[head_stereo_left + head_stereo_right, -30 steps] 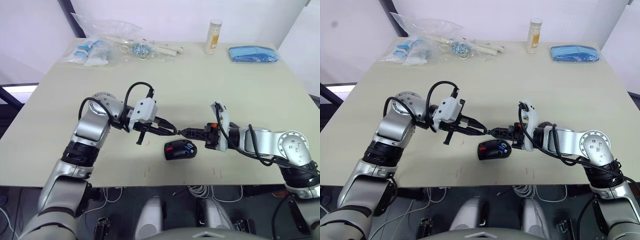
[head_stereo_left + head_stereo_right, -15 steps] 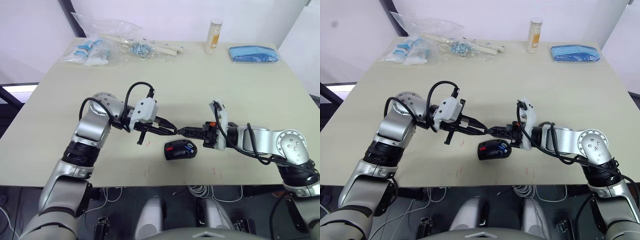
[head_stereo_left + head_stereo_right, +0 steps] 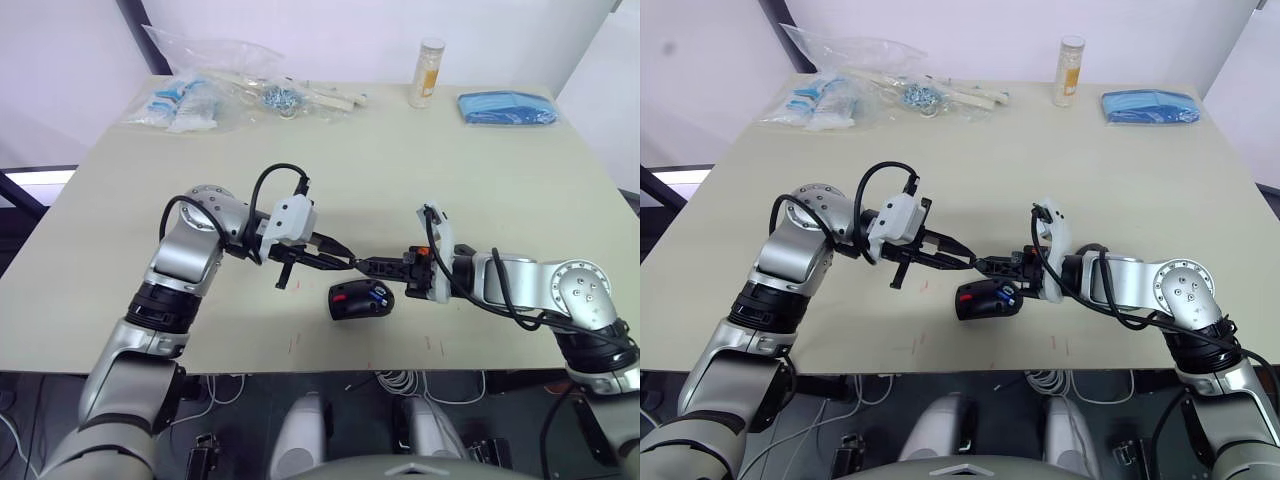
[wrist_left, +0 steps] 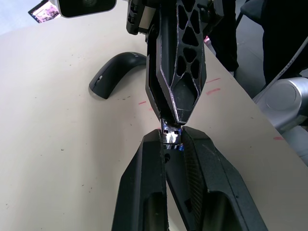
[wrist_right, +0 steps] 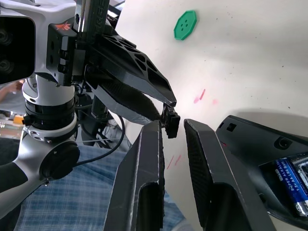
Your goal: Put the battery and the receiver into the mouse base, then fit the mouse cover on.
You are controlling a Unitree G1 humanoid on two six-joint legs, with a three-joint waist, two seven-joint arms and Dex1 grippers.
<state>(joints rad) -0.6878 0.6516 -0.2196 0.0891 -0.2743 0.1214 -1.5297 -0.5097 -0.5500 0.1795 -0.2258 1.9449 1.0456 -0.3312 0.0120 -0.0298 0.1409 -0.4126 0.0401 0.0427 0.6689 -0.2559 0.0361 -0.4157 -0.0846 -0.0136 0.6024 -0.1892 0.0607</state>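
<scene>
Over the last second the right hand (image 3: 366, 265) has barely moved, and the two sets of black fingertips now meet above the beige counter (image 3: 480, 180). The small black receiver with a silver plug (image 4: 170, 137) sits between them. The left hand's fingers are closed down on it. The right hand's fingers are narrowly parted around its other end, and whether they touch it cannot be told.

Just below that meeting point, on the counter, lies the black oval mouse base with a red scroll wheel (image 3: 360, 299). It is open on top, with the small blue cylindrical battery (image 5: 290, 180) already lying in its compartment. The glossy black curved mouse cover (image 4: 115, 73) rests on the counter beyond the right hand. A flat green octagonal disc (image 5: 185, 24) lies farther off on the bare surface.
</scene>
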